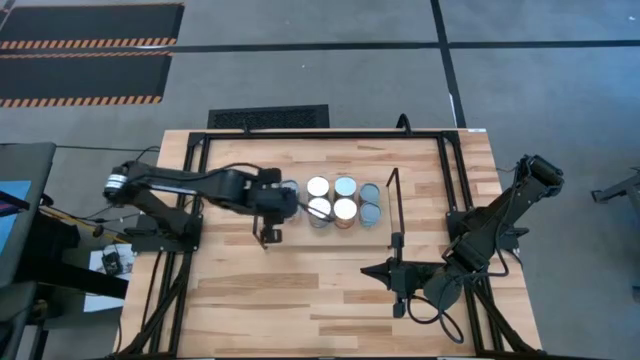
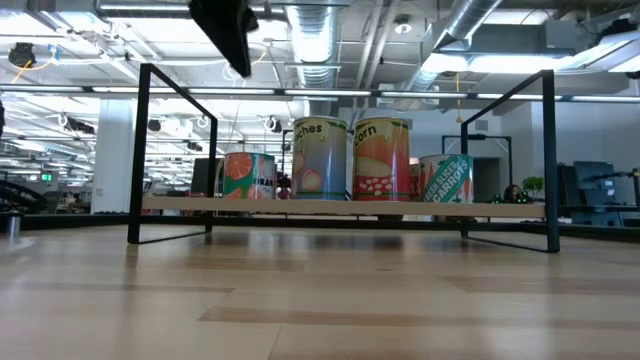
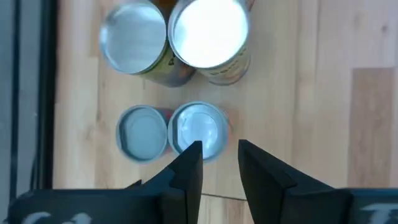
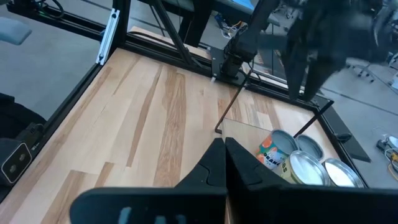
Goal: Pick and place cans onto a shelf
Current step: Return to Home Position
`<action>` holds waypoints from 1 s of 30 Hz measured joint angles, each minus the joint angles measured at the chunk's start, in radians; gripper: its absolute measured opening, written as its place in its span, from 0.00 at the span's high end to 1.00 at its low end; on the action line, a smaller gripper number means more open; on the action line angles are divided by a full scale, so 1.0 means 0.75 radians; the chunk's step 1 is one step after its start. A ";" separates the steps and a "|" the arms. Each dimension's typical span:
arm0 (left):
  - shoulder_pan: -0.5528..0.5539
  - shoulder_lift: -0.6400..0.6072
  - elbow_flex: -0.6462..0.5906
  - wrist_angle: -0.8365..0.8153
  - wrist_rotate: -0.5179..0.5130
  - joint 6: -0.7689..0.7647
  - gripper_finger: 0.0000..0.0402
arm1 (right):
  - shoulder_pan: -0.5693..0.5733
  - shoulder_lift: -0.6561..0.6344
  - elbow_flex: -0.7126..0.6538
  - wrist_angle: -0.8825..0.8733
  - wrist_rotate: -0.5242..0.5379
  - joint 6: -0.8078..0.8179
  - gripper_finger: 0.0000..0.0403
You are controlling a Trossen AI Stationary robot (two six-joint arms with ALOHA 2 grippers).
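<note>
We see the cans [image 1: 345, 208] on the shelf [image 2: 180, 206]; left hand [image 3: 217, 149] hovers released nearby, right hand [image 4: 222, 144] clenched, empty.

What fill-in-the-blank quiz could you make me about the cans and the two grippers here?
The cans stand on the ___.
The fingers of the left gripper are ___.
The fingers of the right gripper are ___.
In the low view, the short can beside the corn can reads sliced ___.
Missing: shelf; open; shut; carrots.
</note>
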 joint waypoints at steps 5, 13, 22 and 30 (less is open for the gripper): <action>-0.099 -0.185 -0.092 0.110 -0.102 -0.037 0.79 | 0.000 0.000 0.000 -0.001 0.000 0.001 0.98; -0.251 -0.591 -0.479 0.461 -0.062 -0.062 0.90 | 0.011 -0.001 0.000 -0.029 -0.002 -0.036 0.98; -0.300 -1.022 -0.970 0.919 0.105 -0.013 0.99 | -0.097 -0.074 0.000 -0.030 -0.217 -0.165 0.99; -0.239 -1.300 -1.246 1.201 0.129 0.110 1.00 | -0.381 -0.317 -0.228 0.163 -0.549 -0.296 0.99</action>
